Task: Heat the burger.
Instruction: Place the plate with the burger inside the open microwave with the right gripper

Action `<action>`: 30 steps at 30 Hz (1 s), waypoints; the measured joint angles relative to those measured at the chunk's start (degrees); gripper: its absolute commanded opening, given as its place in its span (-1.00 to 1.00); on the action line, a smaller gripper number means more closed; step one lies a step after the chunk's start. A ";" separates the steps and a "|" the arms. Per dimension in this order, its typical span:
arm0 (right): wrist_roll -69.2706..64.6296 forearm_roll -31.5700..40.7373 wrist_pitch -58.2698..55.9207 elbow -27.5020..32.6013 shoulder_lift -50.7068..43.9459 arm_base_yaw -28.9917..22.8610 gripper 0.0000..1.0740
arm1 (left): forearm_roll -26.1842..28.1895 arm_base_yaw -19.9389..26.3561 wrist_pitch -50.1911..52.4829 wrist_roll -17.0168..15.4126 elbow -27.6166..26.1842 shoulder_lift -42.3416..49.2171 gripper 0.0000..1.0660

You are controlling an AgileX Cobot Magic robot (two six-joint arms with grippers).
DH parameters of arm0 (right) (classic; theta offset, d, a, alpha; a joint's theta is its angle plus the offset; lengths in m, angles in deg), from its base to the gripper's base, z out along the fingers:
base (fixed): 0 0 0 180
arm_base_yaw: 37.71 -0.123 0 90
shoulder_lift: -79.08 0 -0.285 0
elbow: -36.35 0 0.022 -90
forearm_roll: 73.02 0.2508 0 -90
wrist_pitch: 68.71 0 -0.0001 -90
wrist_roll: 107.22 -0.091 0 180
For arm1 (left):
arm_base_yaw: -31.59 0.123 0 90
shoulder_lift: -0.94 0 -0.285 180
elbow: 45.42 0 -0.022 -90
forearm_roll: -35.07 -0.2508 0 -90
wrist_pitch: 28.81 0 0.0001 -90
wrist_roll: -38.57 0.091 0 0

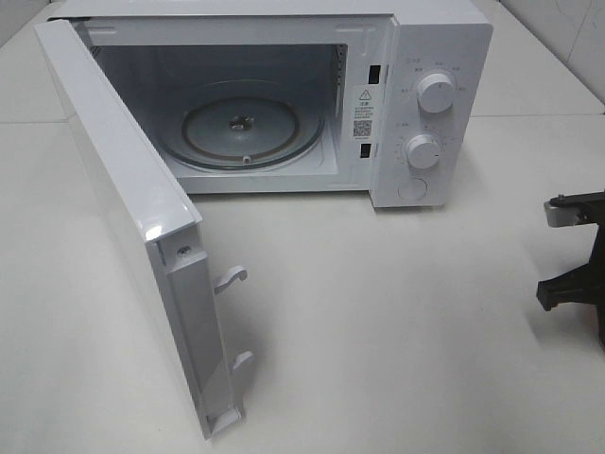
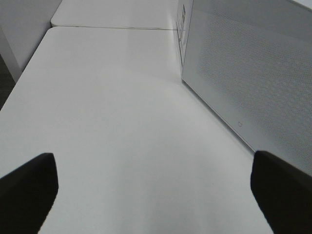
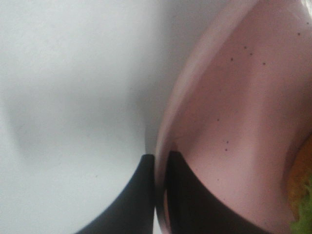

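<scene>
In the right wrist view my right gripper (image 3: 160, 165) is shut on the rim of a round pink plate (image 3: 234, 107), one finger on each side of the edge. A sliver of the burger (image 3: 303, 195), orange bun with green filling, shows on the plate at the frame's edge. Plate and burger are out of the exterior view; only black parts of the right arm (image 1: 575, 255) show at its right edge. My left gripper (image 2: 156, 195) is open and empty above the white table, beside the microwave's door (image 2: 253, 78).
The white microwave (image 1: 425, 104) stands at the back of the table (image 1: 378, 331). Its door (image 1: 123, 218) is swung wide open toward the front left. A glass turntable (image 1: 241, 132) lies inside. Two knobs (image 1: 435, 92) sit on its right panel.
</scene>
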 measured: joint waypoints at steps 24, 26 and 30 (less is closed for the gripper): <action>2.75 -1.95 -11.52 0.69 -10.77 -21.43 -1.00 | 0.00 0.00 0.00 0.00 0.00 0.00 0.93; 2.75 -1.89 -11.86 0.74 -12.78 -26.30 -1.00 | 0.00 0.00 0.00 0.00 0.00 0.00 0.93; 2.75 -2.06 -12.09 0.74 -14.21 -30.19 -1.00 | 0.00 0.00 0.00 0.00 0.00 0.00 0.93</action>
